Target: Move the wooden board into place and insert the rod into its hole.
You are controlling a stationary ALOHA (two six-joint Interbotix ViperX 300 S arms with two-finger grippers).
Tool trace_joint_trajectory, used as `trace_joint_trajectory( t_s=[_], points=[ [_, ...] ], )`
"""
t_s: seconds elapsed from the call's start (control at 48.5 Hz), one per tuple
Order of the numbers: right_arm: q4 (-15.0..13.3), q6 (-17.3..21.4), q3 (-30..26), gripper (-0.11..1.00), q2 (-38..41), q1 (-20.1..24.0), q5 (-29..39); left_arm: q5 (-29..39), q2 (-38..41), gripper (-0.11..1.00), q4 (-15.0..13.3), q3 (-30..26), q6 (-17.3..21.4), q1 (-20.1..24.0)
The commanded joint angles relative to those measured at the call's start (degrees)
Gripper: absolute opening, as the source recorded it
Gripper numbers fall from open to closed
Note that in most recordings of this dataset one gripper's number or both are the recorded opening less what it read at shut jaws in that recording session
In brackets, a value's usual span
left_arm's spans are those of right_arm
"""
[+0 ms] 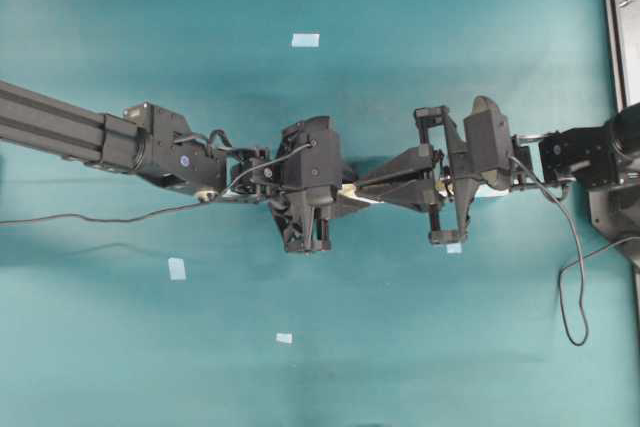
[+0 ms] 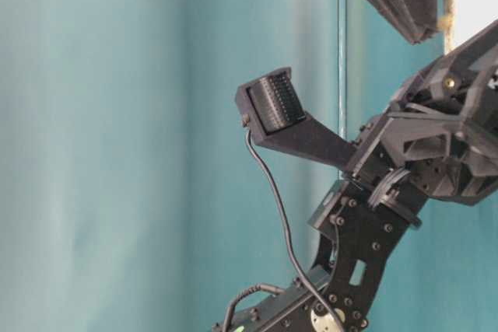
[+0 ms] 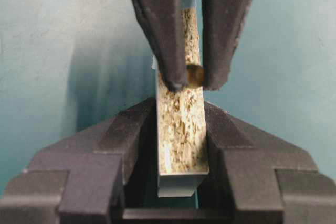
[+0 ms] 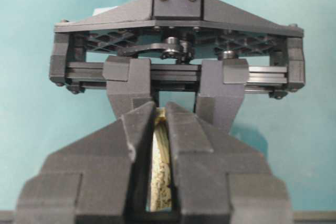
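We hold the wooden board [image 3: 181, 129] on edge between the fingers of our left gripper [image 3: 181, 156], clamped near its end, its speckled narrow edge facing up. Our right gripper [image 3: 191, 74] reaches in from the far side and pinches the rod [image 3: 195, 75] between its fingertips, right over that edge. From overhead both grippers meet nose to nose above the middle of the teal bench [image 1: 120, 347], with small pale-blue tape squares [image 1: 305, 40] scattered around them.

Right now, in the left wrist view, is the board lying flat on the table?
No. The board stands on edge, clamped between the left gripper fingers, above the table.
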Motion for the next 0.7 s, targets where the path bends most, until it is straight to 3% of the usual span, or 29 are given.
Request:
trace_joint_trajectory(
  t_s=[0.0,0.227,0.371,0.681],
  points=[
    [0.1,0.1,0.9,0.08,-0.6,0.2,0.8,0.8,-1.4,0.23,0.1,-0.3,-0.4,-1.1],
    [0.8,0.1,1.1,0.08,-1.8,0.2,2.4,0.8,-1.5,0.23,0.1,-0.3,-0.3,-1.1],
    [2.1,0.1,1.0,0.08,-3.3,0.2,6.4,0.8,-1.5,0.23,0.1,-0.4,-0.4,-1.1],
    [1.8,0.2,-1.1,0.08,-5.4,0.2,15.3,0.7,-1.6,0.23,0.1,-0.4,-0.4,-1.2]
  ],
)
